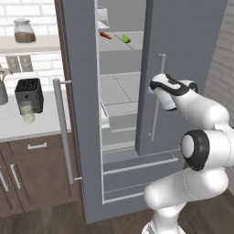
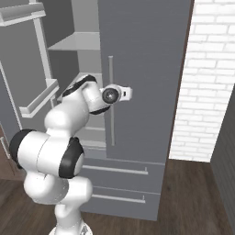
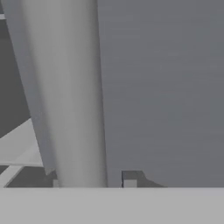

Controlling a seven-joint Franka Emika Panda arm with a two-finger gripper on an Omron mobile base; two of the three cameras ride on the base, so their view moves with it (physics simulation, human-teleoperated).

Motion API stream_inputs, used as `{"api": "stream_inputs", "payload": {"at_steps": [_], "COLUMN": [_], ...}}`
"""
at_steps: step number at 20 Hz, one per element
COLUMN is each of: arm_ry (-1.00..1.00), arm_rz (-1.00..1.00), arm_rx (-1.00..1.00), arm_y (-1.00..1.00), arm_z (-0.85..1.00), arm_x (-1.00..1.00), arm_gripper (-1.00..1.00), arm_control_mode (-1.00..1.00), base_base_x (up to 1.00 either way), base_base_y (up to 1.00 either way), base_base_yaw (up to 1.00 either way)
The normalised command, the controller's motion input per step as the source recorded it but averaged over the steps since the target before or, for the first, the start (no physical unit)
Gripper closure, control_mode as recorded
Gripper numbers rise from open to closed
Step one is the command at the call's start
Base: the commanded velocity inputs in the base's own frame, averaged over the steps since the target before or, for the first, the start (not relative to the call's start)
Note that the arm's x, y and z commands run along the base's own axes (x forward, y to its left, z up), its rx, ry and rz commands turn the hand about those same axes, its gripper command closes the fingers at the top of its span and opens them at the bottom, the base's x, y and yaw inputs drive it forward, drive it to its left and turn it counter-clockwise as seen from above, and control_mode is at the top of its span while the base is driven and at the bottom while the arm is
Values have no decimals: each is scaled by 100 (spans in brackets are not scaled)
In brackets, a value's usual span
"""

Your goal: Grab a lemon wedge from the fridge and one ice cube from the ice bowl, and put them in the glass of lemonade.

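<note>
on the counter left of the fridge (image 1: 82, 68), a black toaster (image 1: 29, 93) stands with the glass of lemonade (image 1: 27, 112) just in front of it, touching or nearly so. above them, on a shelf, sits a lidded jar (image 1: 24, 31) of brown contents. the fridge's left door (image 1: 77, 114) is swung open, its long silver handle (image 1: 64, 132) facing the room. inside the fridge, on an upper shelf, a thin orange-red stick (image 1: 105, 35) lies left of the lemon wedge (image 1: 126, 39), the two a little apart. right of that opening, the fridge's right door (image 1: 183, 59) is closed, and the gripper (image 2: 126, 93) is at its vertical bar handle (image 2: 111, 101), about midway up. in the hand view that handle (image 3: 70, 96) runs as a broad grey bar right in front of the camera, with one dark finger tip (image 3: 129, 178) just right of it. whether the claw is clenched on the bar or released, i cannot tell. right of the fridge stands a white brick wall (image 2: 202, 82).
</note>
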Motion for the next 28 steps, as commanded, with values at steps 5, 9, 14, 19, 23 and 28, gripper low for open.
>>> {"api": "stream_inputs", "payload": {"at_steps": [5, 9, 14, 19, 23, 28], "arm_ry": [7, 12, 15, 16, 11, 5], "arm_rz": [-1, 0, 0, 0, 0, 0], "arm_rx": [0, 3, 5, 7, 6, 4], "arm_y": [-50, -67, -80, -86, -77, -57], "arm_z": [0, 0, 0, 0, 0, 8], "arm_x": [-57, -70, -73, -71, -61, -51], "arm_gripper": [100, 100, 100, 100, 100, -100], "arm_control_mode": [-100, -100, -100, -100, -100, -100], "base_base_x": [0, 0, 0, 0, 0, 0], "base_base_y": [0, 0, 0, 0, 0, 0], "base_base_yaw": [0, 0, 0, 0, 0, 0]}}
